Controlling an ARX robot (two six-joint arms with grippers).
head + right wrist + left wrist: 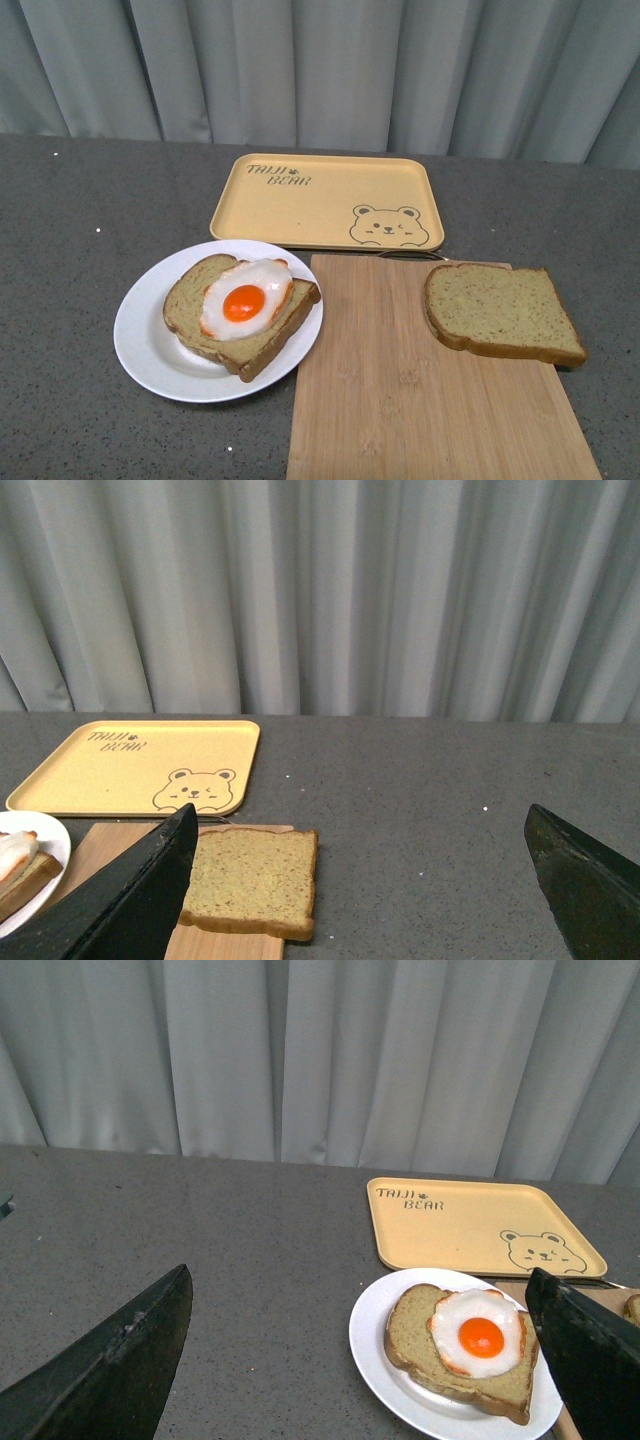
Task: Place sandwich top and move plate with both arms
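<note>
Nearest us, along the table's (70, 230) near edge and right of its middle, lies the wooden cutting board (420, 400), the biggest thing on it. Behind it, toward the far edge, sits the yellow tray (320, 200), with nothing on it. Left of the board is the white plate (140, 340), its rim right against the board's left side; whether it overlaps we cannot tell. On the plate rests a bread slice (195, 310) with a fried egg (245, 300) on top. The sandwich top (505, 312) lies flat at the board's far right corner, one end hanging a little past the board's right side. The left gripper (357, 1272) and right gripper (360, 808) both stand wide open and hold nothing, each well back from its target. We judge the sandwich top light and soft, likely to dent or bend under a hard squeeze, so we would pinch it gently across two opposite crusts, where it looks firmest; the overhanging end leaves room for a finger beneath. The plate looks stiff, smooth and heavier, and its thin glossy rim may slip, so we would take it at opposite sides, one gripper each, and keep it level, since the egg's rounded top could let the upper slice slide.
</note>
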